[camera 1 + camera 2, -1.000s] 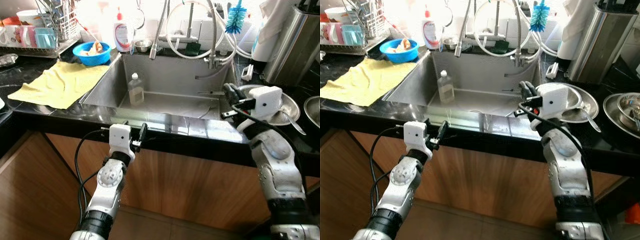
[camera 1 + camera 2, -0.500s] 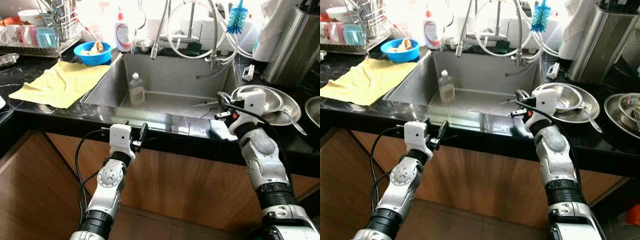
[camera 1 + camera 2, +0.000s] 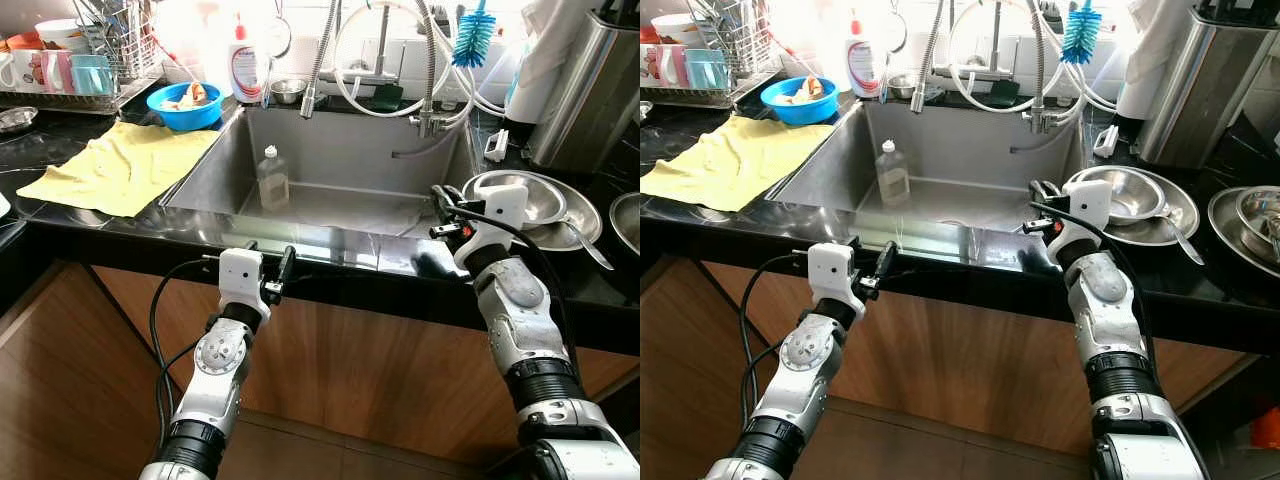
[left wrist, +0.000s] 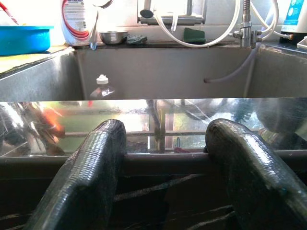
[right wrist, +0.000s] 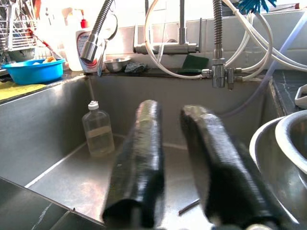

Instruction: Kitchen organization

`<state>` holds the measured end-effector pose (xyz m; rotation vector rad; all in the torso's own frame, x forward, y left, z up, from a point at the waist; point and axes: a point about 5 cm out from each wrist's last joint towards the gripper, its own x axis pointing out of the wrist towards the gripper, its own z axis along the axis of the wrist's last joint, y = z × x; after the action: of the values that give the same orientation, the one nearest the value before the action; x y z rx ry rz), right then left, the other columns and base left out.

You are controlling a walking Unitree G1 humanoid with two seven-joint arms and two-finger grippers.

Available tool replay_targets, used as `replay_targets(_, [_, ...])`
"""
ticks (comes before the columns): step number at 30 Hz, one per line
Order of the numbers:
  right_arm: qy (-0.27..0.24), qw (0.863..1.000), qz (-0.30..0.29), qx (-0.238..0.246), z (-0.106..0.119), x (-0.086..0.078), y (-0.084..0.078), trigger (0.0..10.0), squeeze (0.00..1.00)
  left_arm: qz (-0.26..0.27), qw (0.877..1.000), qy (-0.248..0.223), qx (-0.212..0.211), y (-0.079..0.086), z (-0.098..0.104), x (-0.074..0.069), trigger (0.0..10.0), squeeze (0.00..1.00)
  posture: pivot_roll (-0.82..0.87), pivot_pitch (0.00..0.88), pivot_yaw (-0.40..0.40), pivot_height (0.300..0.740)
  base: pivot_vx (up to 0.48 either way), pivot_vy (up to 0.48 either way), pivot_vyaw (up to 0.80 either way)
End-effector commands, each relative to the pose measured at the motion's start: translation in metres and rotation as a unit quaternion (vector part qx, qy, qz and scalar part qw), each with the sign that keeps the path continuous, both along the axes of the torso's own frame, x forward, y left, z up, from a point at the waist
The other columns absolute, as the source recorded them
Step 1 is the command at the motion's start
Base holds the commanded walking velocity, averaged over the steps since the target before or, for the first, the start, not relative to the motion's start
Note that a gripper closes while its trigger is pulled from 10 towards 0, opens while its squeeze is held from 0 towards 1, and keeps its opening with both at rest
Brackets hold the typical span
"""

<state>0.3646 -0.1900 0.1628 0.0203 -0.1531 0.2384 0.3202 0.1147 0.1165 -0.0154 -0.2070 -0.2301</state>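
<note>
Yellow cloth (image 3: 120, 165) lies left of the steel sink (image 3: 330, 150); a clear bottle (image 3: 271, 178) stands inside. Left gripper (image 3: 270, 275), fingers apart and empty, is level with the counter top at its front edge. Right gripper (image 3: 442, 205), narrowly parted and empty, hovers beside stacked steel bowls (image 3: 540, 200); a careless reach could topple them. Bottle contents indistinct.

bottle (image 3: 271, 178) in sink (image 3: 330, 150) | cloth (image 3: 120, 168) left on counter | bowls (image 3: 540, 196) right of sink
</note>
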Motion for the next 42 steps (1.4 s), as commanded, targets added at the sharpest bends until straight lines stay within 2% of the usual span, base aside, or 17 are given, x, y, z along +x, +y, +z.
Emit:
replay_targets(1, [-0.012, 1.0, 0.003, 0.0, 0.006, 0.002, 0.002, 10.0, 0.89, 0.001, 1.0, 0.019, 0.008, 0.002, -0.009, -0.003, 10.0, 0.0, -0.1, 0.0, 0.01, 0.74, 0.0, 0.0, 0.0])
replay_targets(3, [-0.015, 1.0, 0.003, -0.005, 0.007, 0.003, 0.002, 10.0, 0.87, 0.001, 1.0, 0.019, 0.008, 0.002, -0.009, -0.003, 10.0, 0.0, -0.1, 0.0, 0.009, 0.74, 0.0, 0.0, 0.0])
replay_targets(4, [-0.019, 1.0, 0.003, -0.009, 0.008, 0.002, 0.002, 10.0, 0.8, 0.001, 1.0, 0.019, 0.008, 0.002, -0.009, -0.003, 10.0, 0.0, -0.1, 0.0, 0.01, 0.74, 0.0, 0.0, 0.0])
replay_targets(5, [-0.024, 1.0, 0.001, -0.013, 0.009, 0.002, 0.003, 10.0, 0.67, 0.001, 1.0, 0.019, 0.008, 0.002, -0.009, -0.003, 10.0, 0.0, -0.1, 0.0, 0.01, 0.74, 0.0, 0.0, 0.0])
replay_targets(7, [-0.036, 0.999, -0.011, -0.016, 0.013, 0.001, 0.002, 10.0, 0.0, 0.0, 1.0, 0.019, 0.008, 0.002, -0.009, -0.003, 10.0, 0.0, -0.1, 0.0, 0.011, 0.74, 0.0, 0.0, 0.0])
replay_targets(14, [-0.085, 0.994, -0.058, -0.03, 0.027, -0.011, 0.003, 10.0, 0.0, -0.002, 1.0, 0.021, 0.009, 0.001, -0.01, -0.004, 10.0, 0.0, -0.1, 0.0, 0.013, 0.74, 0.0, 0.0, 0.0])
replay_targets(18, [-0.096, 0.991, -0.095, -0.02, 0.027, -0.034, 0.001, 10.0, 0.0, -0.002, 1.0, 0.022, 0.01, 0.001, -0.01, -0.003, 10.0, 0.0, -0.11, 0.0, 0.018, 0.74, 0.0, 0.0, 0.0])
replay_targets(19, [-0.096, 0.991, -0.095, -0.02, 0.027, -0.034, 0.001, 10.0, 0.0, -0.002, 1.0, 0.022, 0.01, 0.001, -0.01, -0.003, 10.0, 0.0, -0.11, 0.0, 0.018, 0.74, 0.0, 0.0, 0.0])
replay_targets(23, [-0.091, 0.985, -0.14, -0.039, 0.025, -0.054, -0.014, 10.0, 0.0, 0.0, 1.0, 0.024, 0.012, 0.004, -0.011, -0.003, 10.0, 0.0, -0.12, 0.0, 0.018, 0.74, 0.0, 0.0, 0.0])
replay_targets(29, [-0.058, 0.974, -0.217, -0.037, 0.013, -0.081, -0.051, 10.0, 0.0, 0.001, 1.0, 0.026, 0.016, 0.006, -0.012, -0.002, 10.0, 0.0, -0.13, 0.0, 0.026, 0.74, 0.0, 0.0, 0.0])
replay_targets(32, [-0.058, 0.97, -0.232, -0.037, 0.014, -0.09, -0.056, 10.0, 0.0, 0.004, 1.0, 0.025, 0.018, 0.009, -0.011, -0.001, 10.0, 0.0, -0.13, 0.0, 0.033, 0.74, 0.0, 0.0, 0.0])
replay_targets(33, [-0.059, 0.969, -0.238, -0.037, 0.015, -0.094, -0.056, 10.0, 0.24, 0.007, 0.999, 0.024, 0.021, 0.013, -0.01, -0.001, 10.0, 0.0, -0.14, 0.0, 0.038, 0.74, 0.0, 0.0, 0.0])
replay_targets(34, [-0.061, 0.968, -0.239, -0.037, 0.016, -0.095, -0.055, 10.0, 0.24, 0.009, 0.999, 0.024, 0.022, 0.015, -0.01, -0.001, 10.0, 0.0, -0.14, 0.0, 0.038, 0.74, 0.0, 0.0, 0.0])
replay_targets(35, [-0.065, 0.967, -0.242, -0.044, 0.017, -0.097, -0.054, 10.0, 1.0, 0.011, 0.999, 0.023, 0.025, 0.018, -0.011, -0.001, 10.0, 0.0, -0.13, 0.0, 0.039, 0.74, 0.0, 0.0, 0.0])
replay_targets(39, [-0.074, 0.96, -0.266, -0.047, 0.021, -0.101, -0.057, 10.0, 1.0, 0.015, 0.999, 0.021, 0.025, 0.021, -0.009, -0.001, 10.0, 0.0, -0.12, 0.0, 0.039, 0.74, 0.0, 0.0, 0.0])
replay_targets(40, [-0.082, 0.956, -0.275, -0.051, 0.025, -0.103, -0.059, 10.0, 0.83, 0.016, 0.999, 0.019, 0.025, 0.022, -0.008, -0.001, 10.0, 0.0, -0.12, 0.0, 0.04, 0.74, 0.0, 0.0, 0.0])
replay_targets(42, [-0.089, 0.953, -0.284, -0.059, 0.03, -0.104, -0.061, 10.0, 0.0, 0.014, 0.999, 0.018, 0.024, 0.02, -0.008, -0.001, 10.0, 0.0, -0.13, 0.0, 0.04, 0.74, 0.0, 0.0, 0.0])
